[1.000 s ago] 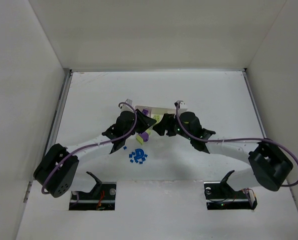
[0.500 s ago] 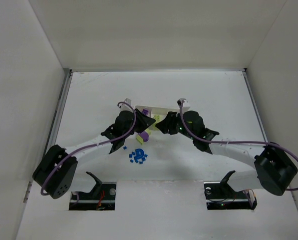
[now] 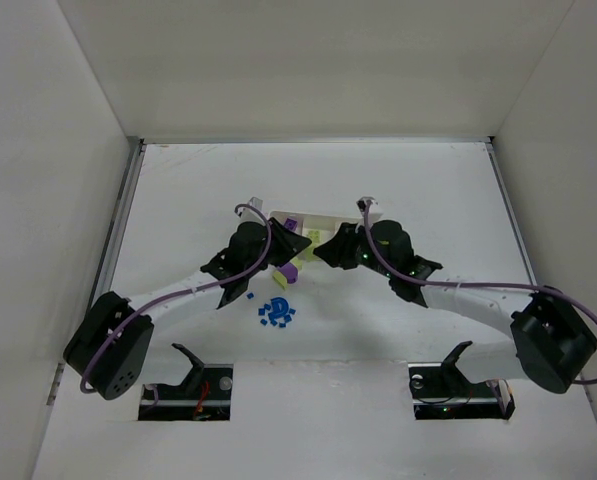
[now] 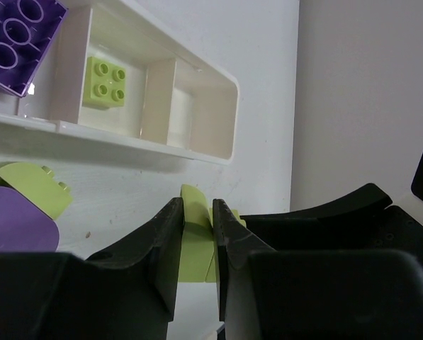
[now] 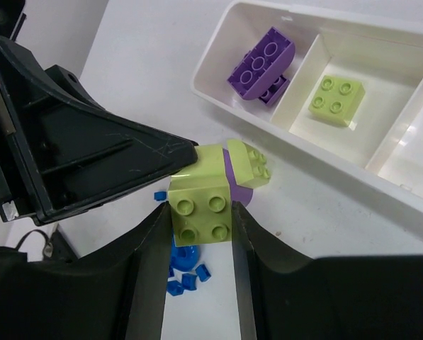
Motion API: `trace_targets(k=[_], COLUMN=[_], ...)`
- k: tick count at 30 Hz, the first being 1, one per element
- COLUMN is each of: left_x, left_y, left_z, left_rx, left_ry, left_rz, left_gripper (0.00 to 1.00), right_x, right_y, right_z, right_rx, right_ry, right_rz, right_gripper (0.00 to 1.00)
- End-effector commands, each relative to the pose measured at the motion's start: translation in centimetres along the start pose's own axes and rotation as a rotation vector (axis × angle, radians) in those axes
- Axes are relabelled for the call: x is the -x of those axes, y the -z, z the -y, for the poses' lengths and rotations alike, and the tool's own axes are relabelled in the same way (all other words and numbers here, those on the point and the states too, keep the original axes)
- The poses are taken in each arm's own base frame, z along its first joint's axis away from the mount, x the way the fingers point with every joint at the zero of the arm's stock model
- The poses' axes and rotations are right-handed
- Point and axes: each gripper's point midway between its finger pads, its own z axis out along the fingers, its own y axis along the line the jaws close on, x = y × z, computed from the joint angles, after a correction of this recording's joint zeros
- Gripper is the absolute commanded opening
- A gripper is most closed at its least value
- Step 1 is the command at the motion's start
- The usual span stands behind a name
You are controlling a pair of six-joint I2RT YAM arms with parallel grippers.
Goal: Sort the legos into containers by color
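Note:
Both grippers meet just in front of the white tray. My left gripper is shut on a thin yellow-green piece. That piece joins a yellow-green four-stud brick, and my right gripper is shut on the brick, a finger against each side. In the overhead view the left gripper and right gripper nearly touch. The tray holds a purple brick in one compartment and a yellow-green brick in the middle one.
A purple and yellow-green pair lies on the table by the tray's near wall. Several tiny blue pieces lie scattered closer to the arm bases. White walls close in the table on three sides.
The right gripper's jaws have closed from wide open onto the yellow-green brick, and that arm has shifted slightly to the right. The left gripper has kept its grip and place.

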Motion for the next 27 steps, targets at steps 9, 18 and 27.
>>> trace_targets(k=[9,18,27], left_x=[1.2,3.2,4.6], left_y=[0.9,2.2,2.6], left_z=[0.3,1.0,1.3], left_rx=[-0.032,-0.050,-0.043], left_ry=[-0.007,-0.024,-0.071], left_rz=[0.038,0.093,0.148], left_gripper=[0.04,0.04,0.05], right_x=[4.4,5.7,6.2], right_y=[1.9,-0.4,-4.6], right_z=[-1.1,1.7,4.5], right_rx=[0.121,-0.024,-0.154], right_ry=[-0.089,-0.052,-0.046], right_rz=[0.115,0.137,0.119], right_gripper=[0.31,0.31,0.40])
